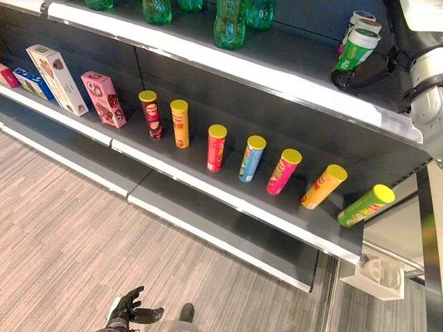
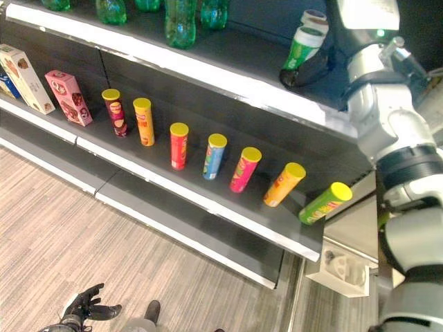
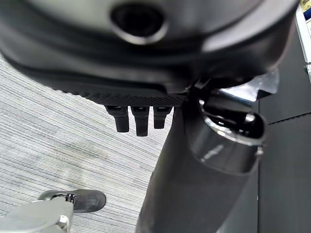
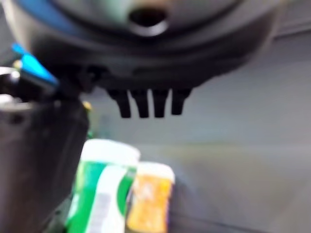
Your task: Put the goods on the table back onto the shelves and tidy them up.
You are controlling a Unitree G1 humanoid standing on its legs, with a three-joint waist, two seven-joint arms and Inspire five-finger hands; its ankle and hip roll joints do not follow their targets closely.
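On the upper shelf point(image 1: 291, 76), at its right end, I have my right hand point(image 1: 363, 71) beside a green canister with a white lid point(image 1: 356, 48). In the head views the dark hand sits against the canister's base, just in front of it. In the right wrist view my fingers point(image 4: 146, 102) hang straight, spread in a row above the green canister point(image 4: 99, 194) and an orange-labelled container point(image 4: 148, 196) that stands touching it, and nothing is caught between them; the thumb's dark bulk lies alongside the green canister, but I cannot tell whether it presses on it. Behind the green canister, farther from my fingers, two more white-lidded canisters point(image 1: 361, 21) stand in line.

Well away from those fingers, toward the front of the same shelf, green bottles point(image 1: 230, 24) stand upright.

One shelf below point(image 1: 228, 187), a row of yellow-lidded crisp tubes runs along: a dark red tube point(image 1: 150, 114), an orange tube point(image 1: 180, 123), a red tube point(image 1: 216, 147), a blue tube point(image 1: 251, 158), a pink tube point(image 1: 284, 171), an orange-yellow tube point(image 1: 323, 186) and a green tube point(image 1: 365, 205) at the right end. Farther along that shelf stand a pink box point(image 1: 104, 99), a white box point(image 1: 57, 79) and a blue box point(image 1: 33, 82).

My left hand point(image 1: 127, 309) hangs low over the striped grey floor point(image 1: 69, 235), fingers point(image 3: 137, 119) relaxed and loosely spread, holding nothing.
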